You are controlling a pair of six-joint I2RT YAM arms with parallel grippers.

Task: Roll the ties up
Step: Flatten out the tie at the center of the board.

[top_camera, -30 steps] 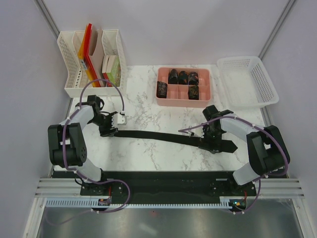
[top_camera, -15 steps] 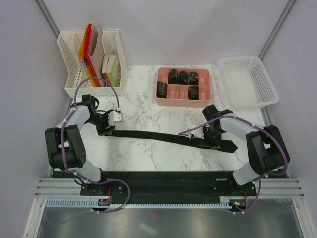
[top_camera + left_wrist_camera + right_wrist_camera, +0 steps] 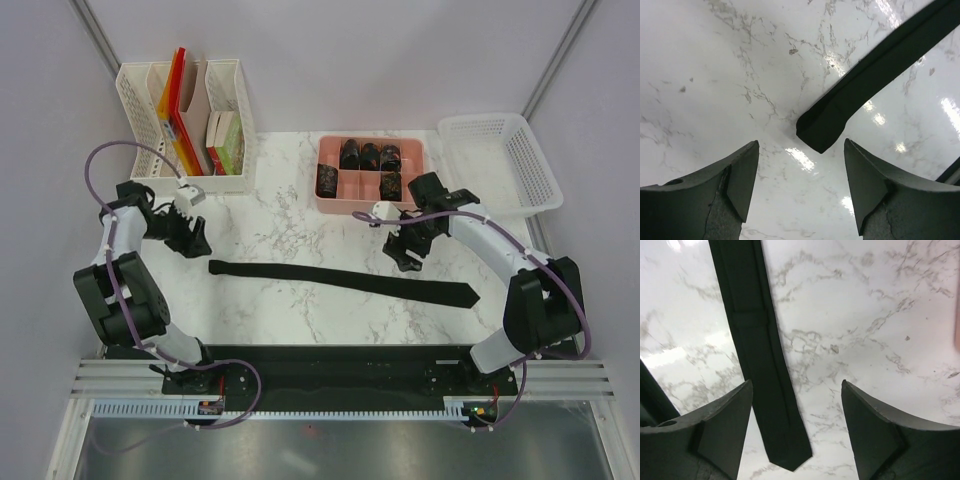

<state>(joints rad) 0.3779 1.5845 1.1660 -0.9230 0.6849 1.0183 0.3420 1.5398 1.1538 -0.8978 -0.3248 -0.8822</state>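
Across marble tabletop [image 3: 280, 215], necktie [image 3: 340, 280] lies flat, prob. straightened for rolling; L gripper [image 3: 801, 141] & R gripper [image 3: 796, 382] wide, empty.

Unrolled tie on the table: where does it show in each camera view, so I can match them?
Top external: unrolled tie lies flat across mid-table, left to right.
Left wrist: its narrow end, upper right.
Right wrist: its pointed wide end, running from top left to bottom centre.
Shared landmark: the veined marble tabletop.
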